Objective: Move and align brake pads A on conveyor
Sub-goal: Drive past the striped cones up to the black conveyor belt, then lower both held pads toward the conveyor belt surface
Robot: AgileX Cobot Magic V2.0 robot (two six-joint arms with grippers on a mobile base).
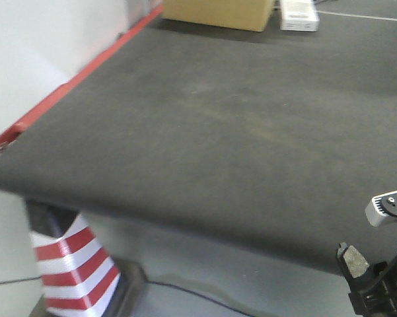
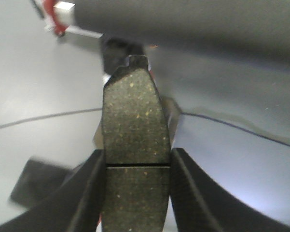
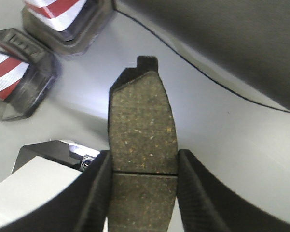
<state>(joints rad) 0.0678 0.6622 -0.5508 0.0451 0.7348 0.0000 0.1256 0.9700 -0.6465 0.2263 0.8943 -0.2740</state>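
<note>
The left gripper (image 2: pixel 136 164) squeezes the left pad (image 2: pixel 134 121). The right gripper (image 3: pixel 143 166) squeezes the right pad (image 3: pixel 142 121). Both are off the belt (image 1: pixel 218 119), by its 6 o'clock edge. Lift them toward 12 o'clock, then lay them flat in a row.
</note>
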